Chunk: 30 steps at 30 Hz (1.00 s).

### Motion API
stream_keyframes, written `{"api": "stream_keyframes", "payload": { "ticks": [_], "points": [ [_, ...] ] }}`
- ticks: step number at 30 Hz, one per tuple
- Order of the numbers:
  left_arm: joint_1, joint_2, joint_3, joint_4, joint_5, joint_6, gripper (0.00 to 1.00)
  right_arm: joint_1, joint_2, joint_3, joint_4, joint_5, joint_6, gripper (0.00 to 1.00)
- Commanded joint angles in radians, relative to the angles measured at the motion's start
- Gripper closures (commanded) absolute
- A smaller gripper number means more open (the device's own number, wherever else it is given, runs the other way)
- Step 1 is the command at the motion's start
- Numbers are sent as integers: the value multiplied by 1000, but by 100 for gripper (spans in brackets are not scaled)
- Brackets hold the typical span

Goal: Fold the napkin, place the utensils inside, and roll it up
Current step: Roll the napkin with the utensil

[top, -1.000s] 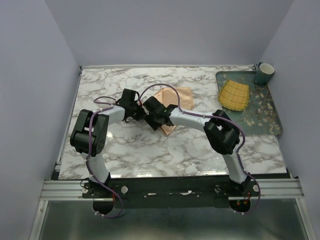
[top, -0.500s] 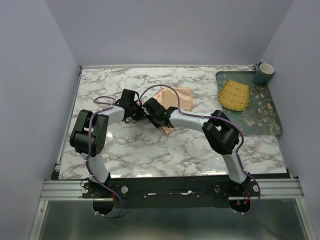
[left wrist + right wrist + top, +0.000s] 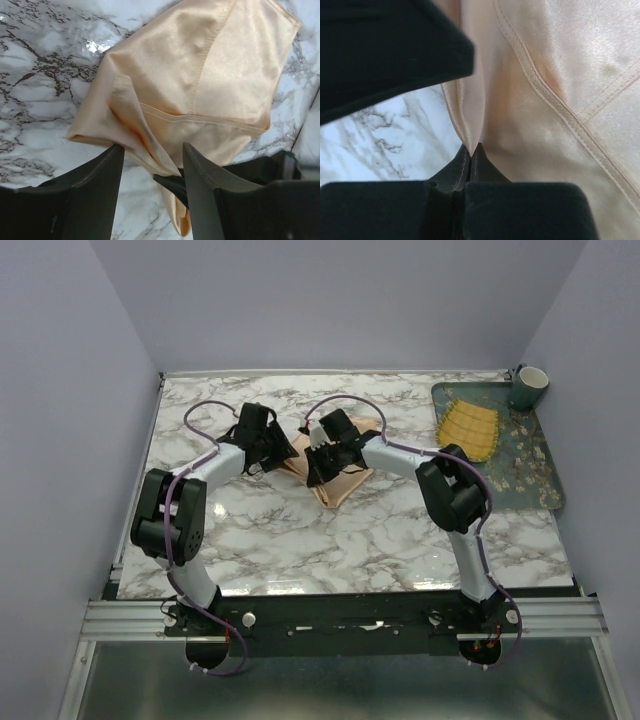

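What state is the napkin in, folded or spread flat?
Partly folded, not flat: the napkin shows overlapping layers crossed by a hem, and the right tool is shut on a bunched edge.

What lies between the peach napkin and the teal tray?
Top view: only bare marble tabletop, with the right arm's white forearm crossing above it, separates the peach-orange cloth napkin from the teal patterned tray.

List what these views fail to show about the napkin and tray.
- Left wrist view: the napkin's near edge, behind the left gripper.
- Right wrist view: the napkin's outline, cut off by the frame around the right gripper.
- Top view: the napkin's middle, under both grippers.
- Top view: anything beneath the yellow checked cloth on the tray.
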Motion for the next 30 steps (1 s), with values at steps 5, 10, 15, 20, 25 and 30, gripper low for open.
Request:
{"api": "stream_keyframes", "payload": {
  "ticks": [5,10,15,20,25,30],
  "points": [
    [-19,-131,-55,-25,12,114,48,-86,134,49,-84,-421,78,100],
    [-60,-128,-74,14,67,117,58,-119,185,75,-110,-506,98,99],
    [-86,-177,-110,-6,5,111,50,-139,205,77,-110,-517,101,99],
    [-86,-202,-141,-75,-84,-2,41,-140,206,81,-110,-506,104,99],
    [-86,-167,-137,-77,-68,-96,34,-140,205,84,-108,-495,103,99],
    [-72,-163,-152,-127,-106,-157,33,-139,202,86,-108,-489,100,99]
  ]
}}
